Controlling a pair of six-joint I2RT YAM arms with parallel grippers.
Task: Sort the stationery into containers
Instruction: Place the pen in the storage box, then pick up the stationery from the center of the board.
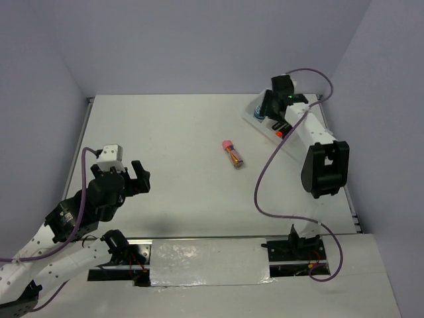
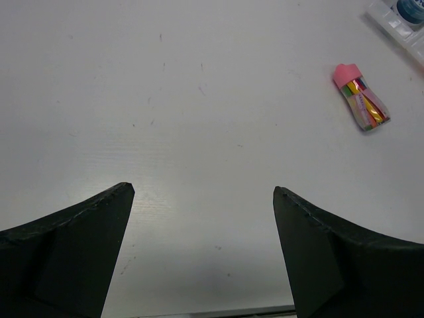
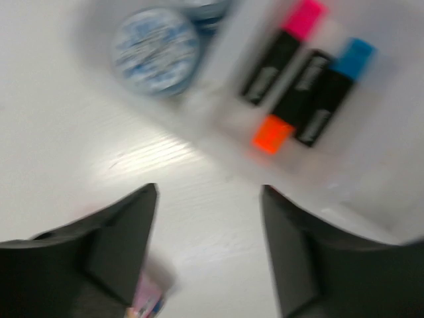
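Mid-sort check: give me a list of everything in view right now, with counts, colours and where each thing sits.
table: one, white, under everything.
tray: one, white, divided, at the far right of the table beneath the right arm.
rolls: two, blue patterned, in one tray compartment; the second is cut off by the top edge of the right wrist view.
markers: three, black with pink, orange and blue caps, side by side in the tray next to the rolls.
tube: one, pink cap, multicoloured contents, lying loose mid-table outside the tray.
cables: purple, one along each arm.
left claw: black, open, empty, over bare table on the left.
right claw: black, open, empty, above the tray's edge.
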